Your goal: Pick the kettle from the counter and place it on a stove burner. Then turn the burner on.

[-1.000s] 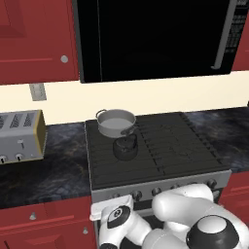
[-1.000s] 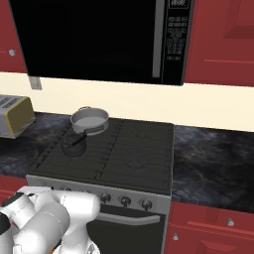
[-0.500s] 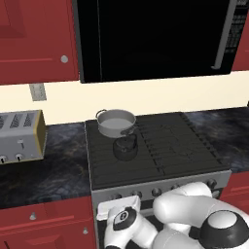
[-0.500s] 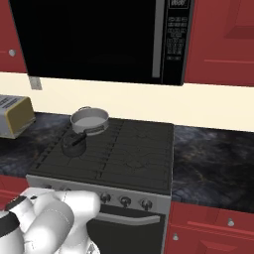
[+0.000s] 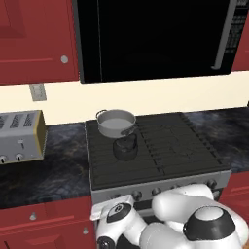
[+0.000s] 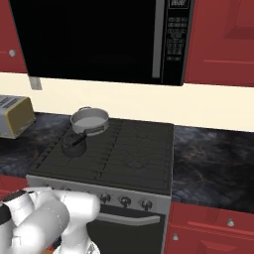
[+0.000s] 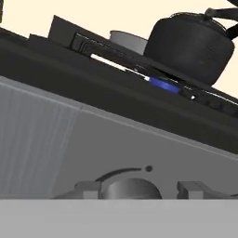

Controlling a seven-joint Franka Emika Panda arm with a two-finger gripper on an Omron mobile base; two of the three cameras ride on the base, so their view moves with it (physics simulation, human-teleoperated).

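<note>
Above the range hangs a wide black microwave (image 5: 155, 36) between red wall cabinets (image 6: 223, 39). Below it, the black grated stove (image 5: 170, 146) sits flush in the counter (image 5: 44, 170), a dark marbled worktop with red fronts and round silver knobs. At the counter's left end stands a boxy silver toaster (image 5: 19, 136), well apart from the stove. A silver two-handled pot (image 5: 116, 121) occupies the stove's back left burner. Just in front of it, touching or nearly so, the kettle (image 5: 125, 147) stands upright on the front left burner, its arched handle up; from the hand camera it looms dark above the stove's edge, with a small blue flame (image 7: 163, 85) showing beneath it. The gripper (image 7: 139, 190) is low against the stove's grey front panel, its finger tips on either side of a round burner knob (image 7: 131, 188). Whether they pinch the knob or stand clear of it I cannot tell.
</note>
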